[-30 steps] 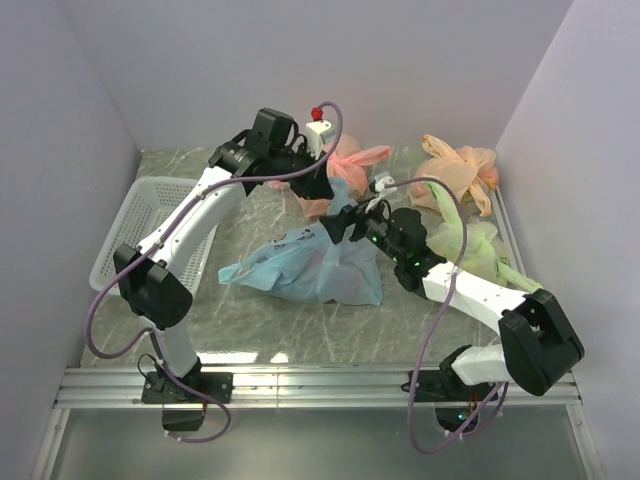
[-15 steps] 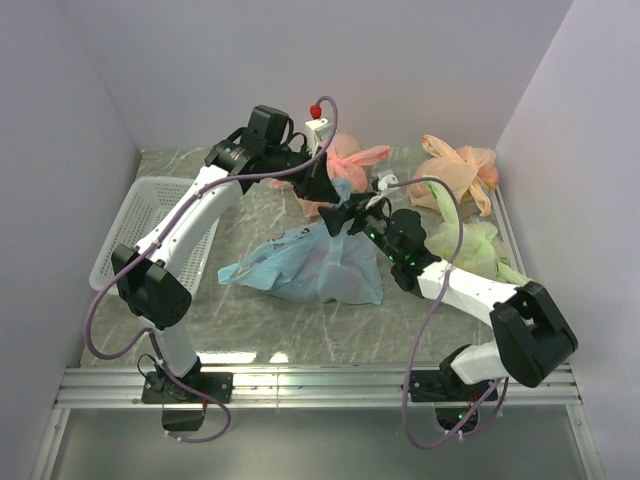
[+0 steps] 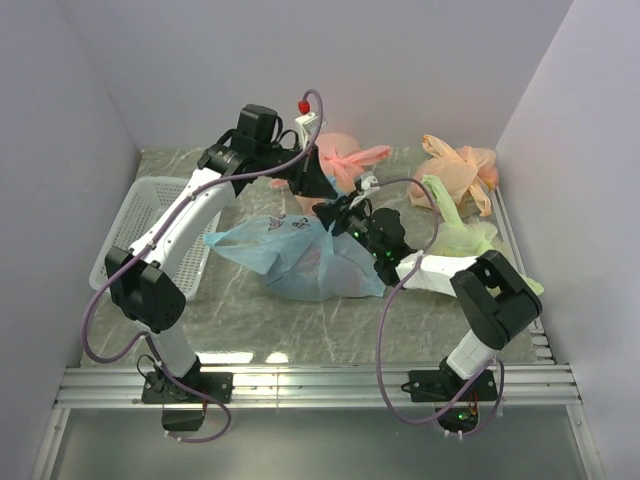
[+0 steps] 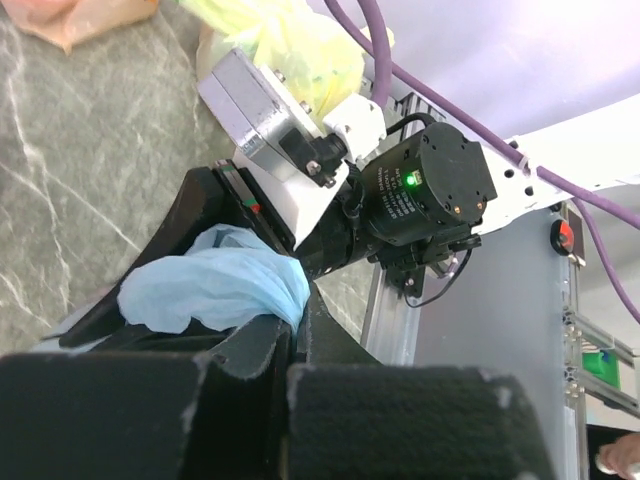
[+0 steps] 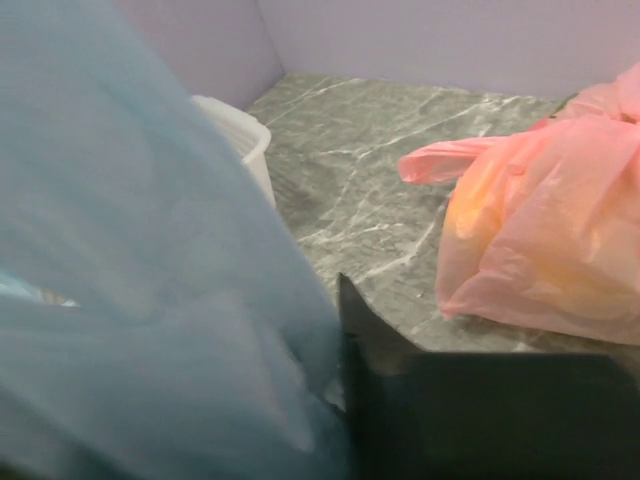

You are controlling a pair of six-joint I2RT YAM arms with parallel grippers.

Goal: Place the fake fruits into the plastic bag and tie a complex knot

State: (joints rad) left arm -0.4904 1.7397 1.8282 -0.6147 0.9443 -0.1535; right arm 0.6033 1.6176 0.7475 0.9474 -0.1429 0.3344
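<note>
The light blue plastic bag lies bulging in the middle of the table, its top pulled up between both grippers. My left gripper is above it, shut on a bunched strip of the bag that shows pinched between its fingers. My right gripper sits just below the left one, closed around the same blue wad. In the right wrist view the blue film covers one side and only one finger shows. The fake fruits are hidden. I cannot make out the knot.
A white basket stands at the left wall. Two pink-orange tied bags lie at the back, and a yellow-green bag lies at the right, close to my right arm.
My right gripper was open and has closed on the blue bag near the left gripper. Both arms shifted left and the bag's top and left flap were drawn up and leftward.
</note>
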